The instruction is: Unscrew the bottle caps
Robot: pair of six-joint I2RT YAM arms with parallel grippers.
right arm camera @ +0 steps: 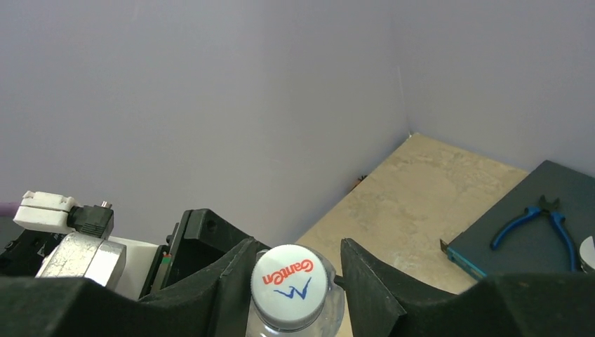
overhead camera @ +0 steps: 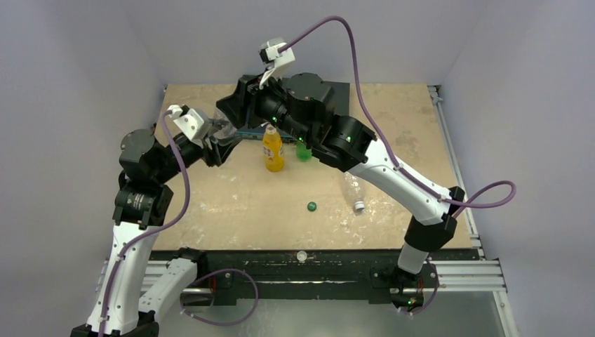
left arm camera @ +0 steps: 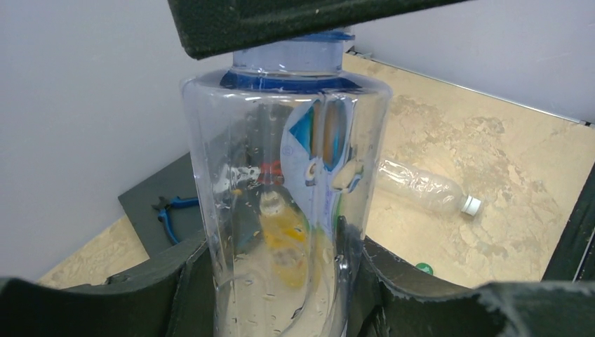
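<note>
My left gripper [left arm camera: 281,281] is shut on the body of a clear blue-labelled bottle [left arm camera: 281,189] and holds it upright above the table's back left. The bottle's white cap [right arm camera: 291,284] carries red and blue lettering. It sits between the jaws of my right gripper [right arm camera: 298,274], which reaches it from the side. One finger [right arm camera: 231,281] touches the cap; the other [right arm camera: 365,274] stands a small gap away. An orange-yellow bottle [overhead camera: 273,151] and a green bottle [overhead camera: 303,151] stand mid-table. A larger clear bottle [overhead camera: 353,191] lies on its side with a white cap [overhead camera: 358,206] on it.
A loose dark green cap [overhead camera: 311,206] lies on the table in front of the standing bottles. A loose white cap [overhead camera: 302,255] rests at the near edge. Blue-handled pliers [right arm camera: 530,221] lie on a dark mat [right arm camera: 505,246] at the back.
</note>
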